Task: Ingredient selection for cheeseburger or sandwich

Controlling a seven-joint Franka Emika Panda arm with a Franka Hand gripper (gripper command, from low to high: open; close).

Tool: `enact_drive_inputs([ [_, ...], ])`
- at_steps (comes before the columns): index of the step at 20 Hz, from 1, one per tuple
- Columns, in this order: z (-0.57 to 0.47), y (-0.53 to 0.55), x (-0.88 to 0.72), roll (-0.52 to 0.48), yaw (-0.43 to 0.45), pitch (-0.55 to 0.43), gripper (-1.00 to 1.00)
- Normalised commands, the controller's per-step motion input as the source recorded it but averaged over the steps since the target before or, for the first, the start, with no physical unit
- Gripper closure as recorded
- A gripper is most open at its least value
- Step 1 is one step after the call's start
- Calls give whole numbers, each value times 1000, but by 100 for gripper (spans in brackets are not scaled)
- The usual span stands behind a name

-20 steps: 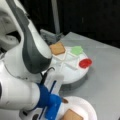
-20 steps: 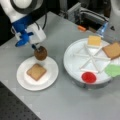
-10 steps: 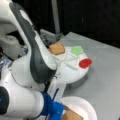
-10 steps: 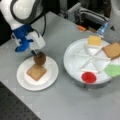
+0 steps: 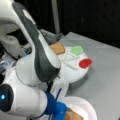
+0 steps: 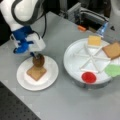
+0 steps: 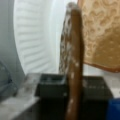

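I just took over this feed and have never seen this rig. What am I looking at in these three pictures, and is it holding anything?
It is one white robot arm with a gripper at its end. Two pictures come from cameras off the arm, in front views; the third looks down from the arm's wrist.

On the grey table sit a small white plate and a divided tray. The tray holds a cheese square, a toast square, a green leaf and a red disc.

The gripper is shut on the brown patty, held on edge just over the plate. In the wrist view the patty stands upright between the fingers, beside another toast lying on the plate.
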Motion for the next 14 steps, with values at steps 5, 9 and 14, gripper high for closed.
enact_drive_inputs([
  [5, -33, -220, 403, -35, 245, 18, 100],
  [9, -66, -317, 396, -1, 281, 21, 100],
  [14, -70, -345, 372, 46, 300, 19, 100],
])
